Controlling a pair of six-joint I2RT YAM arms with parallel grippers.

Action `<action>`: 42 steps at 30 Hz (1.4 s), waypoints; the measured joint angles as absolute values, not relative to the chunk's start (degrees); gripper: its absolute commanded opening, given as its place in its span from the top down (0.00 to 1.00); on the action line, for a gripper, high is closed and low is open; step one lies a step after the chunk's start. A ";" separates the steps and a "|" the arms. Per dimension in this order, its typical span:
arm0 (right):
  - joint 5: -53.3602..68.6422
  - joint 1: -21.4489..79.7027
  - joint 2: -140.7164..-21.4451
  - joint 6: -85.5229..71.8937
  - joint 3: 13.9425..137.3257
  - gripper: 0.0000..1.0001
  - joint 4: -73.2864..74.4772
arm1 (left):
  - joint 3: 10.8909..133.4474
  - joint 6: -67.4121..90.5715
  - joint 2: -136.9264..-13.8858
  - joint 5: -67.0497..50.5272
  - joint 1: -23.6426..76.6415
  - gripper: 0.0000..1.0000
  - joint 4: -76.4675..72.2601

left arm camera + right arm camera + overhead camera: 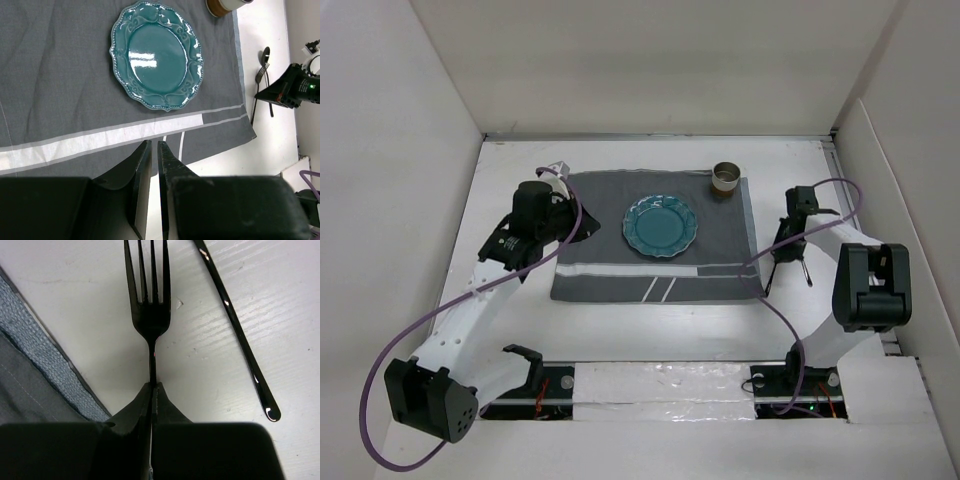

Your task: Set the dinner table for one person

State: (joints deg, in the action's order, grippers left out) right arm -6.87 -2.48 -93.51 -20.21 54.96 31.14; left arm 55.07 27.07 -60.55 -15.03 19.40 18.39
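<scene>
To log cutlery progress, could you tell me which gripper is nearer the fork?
Right. The right gripper is shut on the fork, just right of the mat; the left gripper is at the mat's left side, beyond the teal plate.

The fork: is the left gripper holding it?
No, the right gripper is shut on the handle of the fork.

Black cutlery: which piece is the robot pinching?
The fork, its handle clamped in the right gripper; the other piece lies loose beside it.
</scene>
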 measured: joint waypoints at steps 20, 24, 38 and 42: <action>-2.79 37.21 -102.15 -31.29 90.43 1.00 36.05 | 72.55 28.64 -63.22 -14.39 19.40 0.73 20.69; -2.11 41.93 -114.28 -32.80 103.20 1.00 35.38 | 74.87 28.77 -62.61 -13.91 19.40 0.71 20.93; -0.91 47.99 -143.26 -40.45 127.35 1.00 36.88 | 69.28 28.62 -58.61 -13.93 19.40 0.71 25.19; -1.10 48.03 -143.72 -42.61 127.35 0.92 36.93 | 68.55 28.12 -58.19 -13.87 19.40 0.71 25.76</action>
State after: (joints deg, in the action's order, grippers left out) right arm -1.10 48.03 -143.72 -42.61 127.35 36.93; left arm 68.55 28.12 -58.19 -13.87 19.40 25.76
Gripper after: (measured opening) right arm 0.020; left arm 0.288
